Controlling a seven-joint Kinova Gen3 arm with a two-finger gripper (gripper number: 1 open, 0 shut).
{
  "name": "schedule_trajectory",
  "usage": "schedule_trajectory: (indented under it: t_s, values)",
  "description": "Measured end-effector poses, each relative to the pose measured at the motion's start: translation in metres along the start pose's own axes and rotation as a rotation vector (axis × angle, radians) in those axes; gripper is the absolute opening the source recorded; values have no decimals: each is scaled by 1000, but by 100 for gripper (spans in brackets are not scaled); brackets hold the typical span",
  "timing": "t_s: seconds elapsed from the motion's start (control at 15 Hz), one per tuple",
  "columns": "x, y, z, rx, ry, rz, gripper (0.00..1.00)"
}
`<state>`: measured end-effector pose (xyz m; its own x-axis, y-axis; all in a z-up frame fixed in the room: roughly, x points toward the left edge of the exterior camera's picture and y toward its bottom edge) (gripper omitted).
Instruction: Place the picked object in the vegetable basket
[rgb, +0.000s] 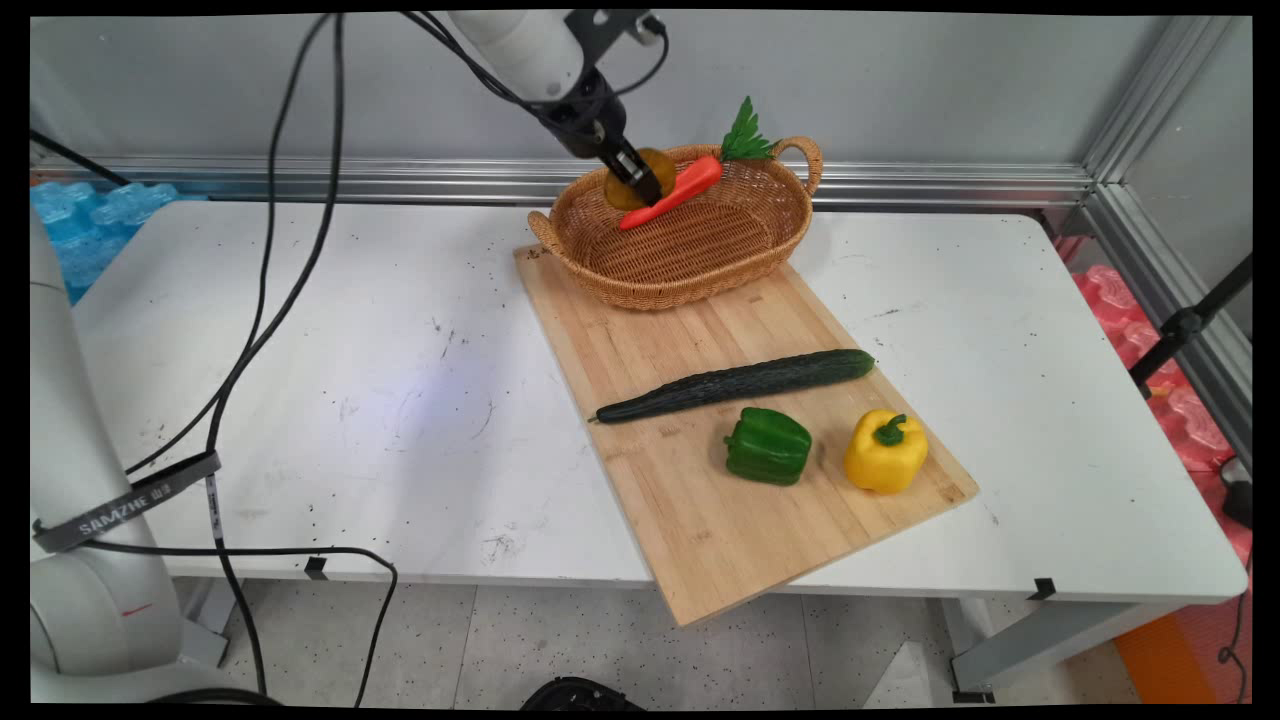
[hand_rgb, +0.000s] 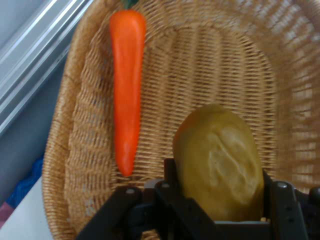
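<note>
Hand view: gripper clamps potato over basket (carrot inside).

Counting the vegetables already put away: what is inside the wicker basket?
Inside the woven wicker basket lies an orange carrot with green leaves. The black hand holds a brownish-yellow potato over it. The basket's far-left floor is hidden.
</note>
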<state>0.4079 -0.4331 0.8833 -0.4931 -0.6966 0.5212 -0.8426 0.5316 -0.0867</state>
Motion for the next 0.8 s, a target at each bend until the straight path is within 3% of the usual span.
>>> schedule_trajectory:
  t_s: [0.27,0.8]
  values:
    - [-8,-15,41,24,-54,-24,0]
    - [-22,-28,98,7,-128,-34,0]
